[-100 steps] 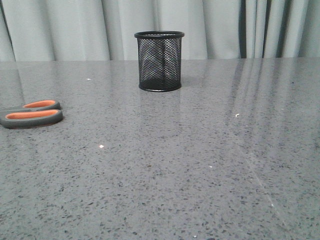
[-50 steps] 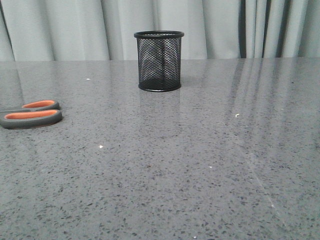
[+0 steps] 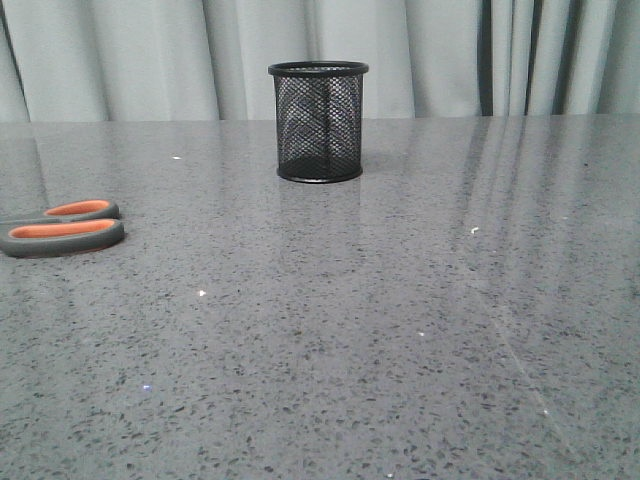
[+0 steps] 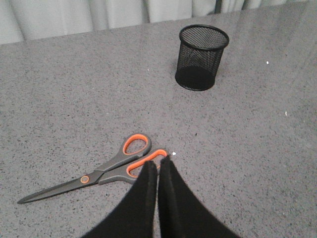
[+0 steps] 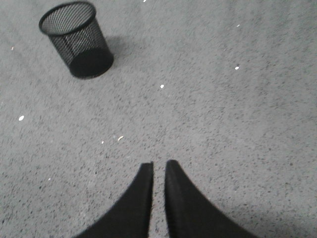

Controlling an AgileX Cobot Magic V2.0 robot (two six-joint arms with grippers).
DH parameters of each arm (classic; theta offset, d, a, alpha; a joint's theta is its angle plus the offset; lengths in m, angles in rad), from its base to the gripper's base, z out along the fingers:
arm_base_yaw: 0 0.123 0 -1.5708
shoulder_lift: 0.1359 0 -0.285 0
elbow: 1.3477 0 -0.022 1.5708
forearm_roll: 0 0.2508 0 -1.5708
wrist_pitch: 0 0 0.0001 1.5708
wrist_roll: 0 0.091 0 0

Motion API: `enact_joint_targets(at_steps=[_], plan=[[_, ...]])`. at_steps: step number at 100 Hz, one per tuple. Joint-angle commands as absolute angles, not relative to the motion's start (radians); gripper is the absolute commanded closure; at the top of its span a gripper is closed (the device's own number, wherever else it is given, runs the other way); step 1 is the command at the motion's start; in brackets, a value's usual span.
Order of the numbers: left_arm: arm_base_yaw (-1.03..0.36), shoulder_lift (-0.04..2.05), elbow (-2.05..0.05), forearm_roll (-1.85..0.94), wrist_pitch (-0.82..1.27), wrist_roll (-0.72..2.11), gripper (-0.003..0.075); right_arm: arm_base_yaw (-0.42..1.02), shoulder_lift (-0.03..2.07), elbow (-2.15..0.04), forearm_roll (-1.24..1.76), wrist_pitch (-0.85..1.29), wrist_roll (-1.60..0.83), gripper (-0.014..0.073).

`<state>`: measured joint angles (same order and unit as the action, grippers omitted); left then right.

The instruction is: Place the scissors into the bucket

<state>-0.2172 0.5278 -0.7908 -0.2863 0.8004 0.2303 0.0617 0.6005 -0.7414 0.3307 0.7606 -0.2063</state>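
scissors: lying flat on the table, blades closed, tips pointing away from the bucket. dark grey handles with orange lining. in the front view only the handle loops show, at the far left edge; blades are cut off there.
scissors vs my left claw: my fingertips sit right over the nearer orange loop and hide part of it in the left wrist view. the other loop is clear, just beside. i'm not touching the handle but hovering well above it.
left claw state: fingers pressed nearly together, only a thin slit between them, nothing pinched that i can see.
bucket: black wire-mesh cup, upright, open end up, solid rim and base ring. stands toward the back of the table, about mid-width in the front view. nothing visible inside through the mesh.
bucket vs scissors: well apart. the handle loops are the end toward the bucket, blades the far end.
right claw: fingers close together with a narrow gap, holding nothing. bare table under it. bucket is well apart from it; scissors don't show in the right wrist view.
table: grey speckled stone-look top, glossy, a few small white flecks.
backdrop: pale grey curtain behind the table's far edge.
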Motion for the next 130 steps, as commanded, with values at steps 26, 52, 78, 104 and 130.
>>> enact_joint_targets(at_steps=[26,52,78,104,130], plan=[[-0.243,0.578,-0.831,-0.289,0.808,0.299,0.0739,0.074,0.656,-0.787,0.334,0.76,-0.247,0.0246],[-0.243,0.705,-0.962,-0.262,0.9,0.303,0.0715,0.074,0.74,-0.891,0.333,0.812,-0.261,0.0246],[-0.243,0.799,-1.114,-0.254,1.022,0.413,0.0381,0.074,0.839,-0.975,0.333,0.878,-0.279,0.0246],[-0.243,0.902,-1.225,-0.227,1.245,0.548,0.032,0.074,0.856,-0.991,0.34,0.871,-0.296,0.0246],[-0.243,1.124,-1.317,-0.203,1.275,0.773,0.032,0.074,0.856,-0.991,0.341,0.874,-0.297,0.0246]])
